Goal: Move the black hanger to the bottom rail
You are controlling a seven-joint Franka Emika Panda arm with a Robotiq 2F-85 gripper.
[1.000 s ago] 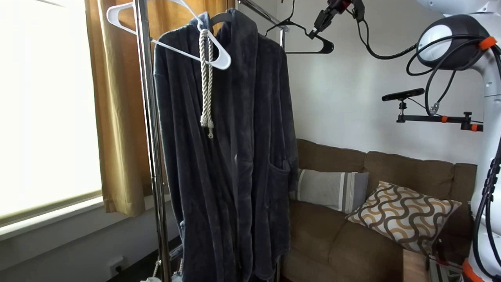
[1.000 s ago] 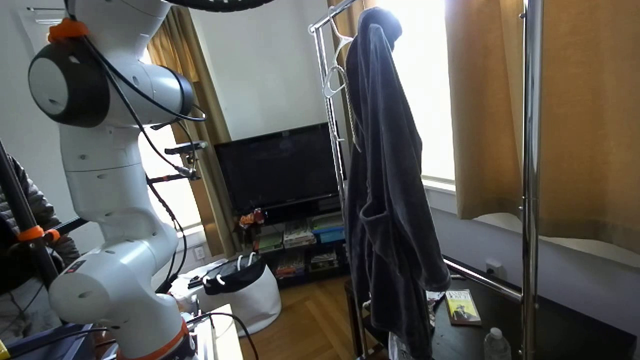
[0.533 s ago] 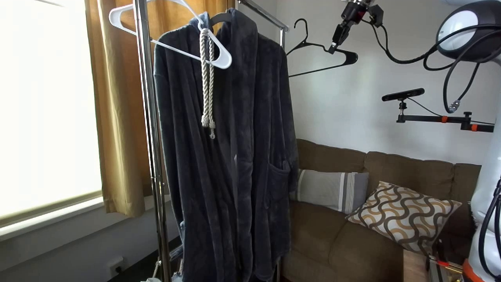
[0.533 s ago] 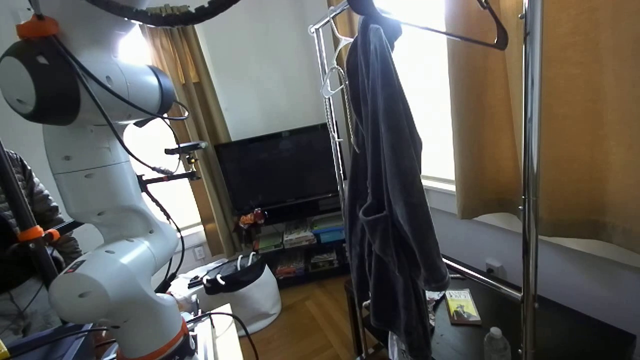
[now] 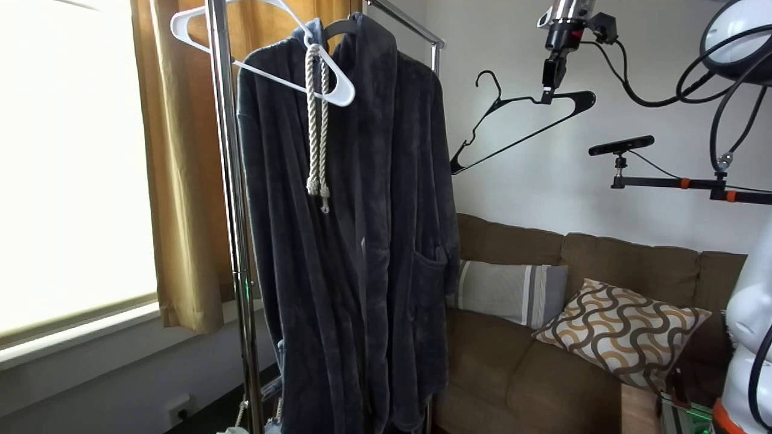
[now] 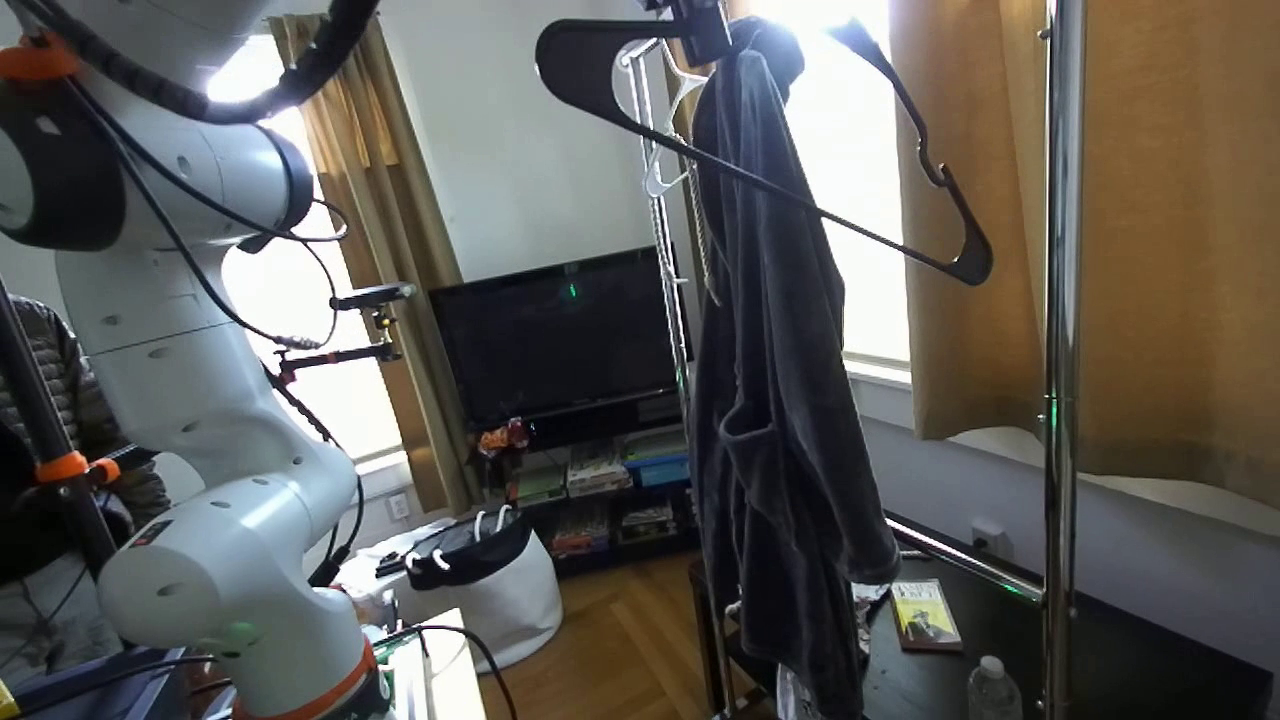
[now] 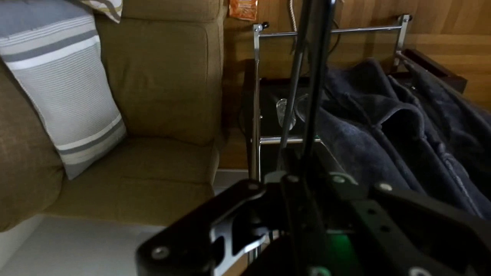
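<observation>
Jaws pinched tight, the tool has one shoulder of the black hanger, which slants across the top of the frame in an exterior view, hook off the top rail; smart play now is a steady grip, skirting the robe, then down, hook leading, onto the bottom rail. Counting: two dark hangers, one white hanger, one robe, two pillows.

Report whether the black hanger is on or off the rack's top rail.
Off. In an exterior view, the black hanger tilts in the gripper, its hook free in the air, apart from the top rail.
</observation>
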